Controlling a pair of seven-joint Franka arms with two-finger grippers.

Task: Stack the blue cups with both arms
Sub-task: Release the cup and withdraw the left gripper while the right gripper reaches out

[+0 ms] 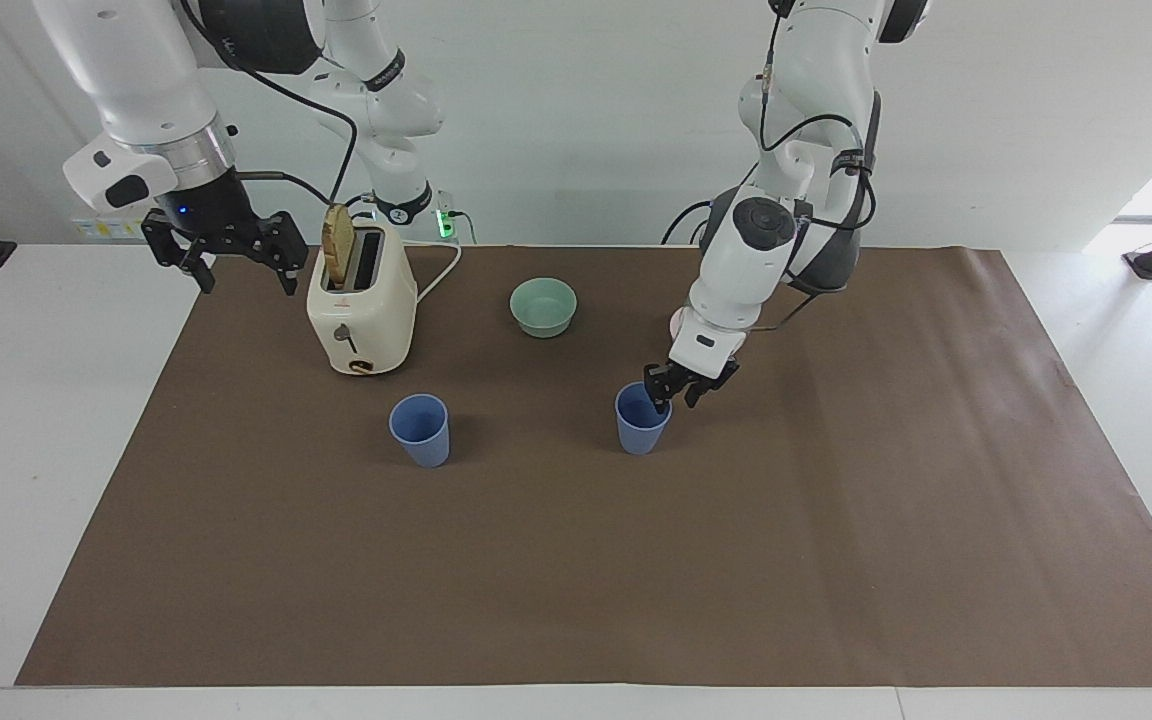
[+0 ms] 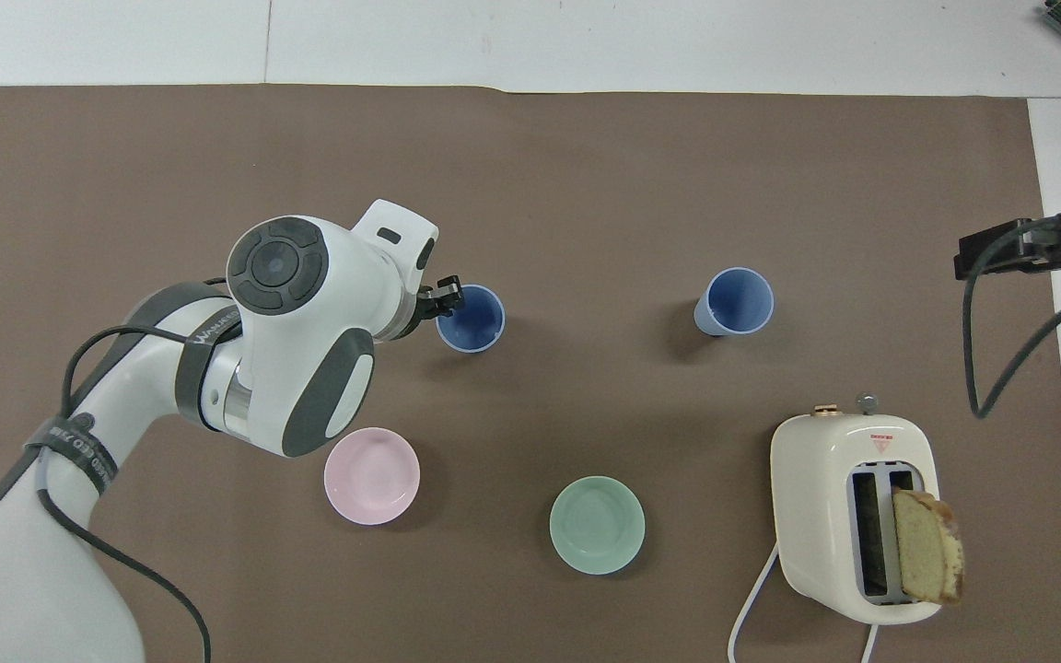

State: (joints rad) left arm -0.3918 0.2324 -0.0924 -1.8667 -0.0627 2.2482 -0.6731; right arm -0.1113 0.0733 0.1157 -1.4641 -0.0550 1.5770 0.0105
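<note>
Two blue cups stand upright on the brown mat. One cup [image 1: 641, 425] [image 2: 472, 319] is toward the left arm's end. The other cup [image 1: 420, 431] [image 2: 735, 300] stands beside it toward the right arm's end, farther from the robots than the toaster. My left gripper [image 1: 681, 390] [image 2: 438, 299] is open at the first cup's rim, at its side toward the left arm's end, and holds nothing. My right gripper [image 1: 236, 262] is open and empty, and waits raised beside the toaster at the mat's edge.
A cream toaster [image 1: 361, 312] [image 2: 853, 516] with a bread slice in one slot stands near the right arm. A green bowl [image 1: 543, 305] [image 2: 597, 525] and a pink bowl [image 2: 372, 476] sit nearer the robots than the cups.
</note>
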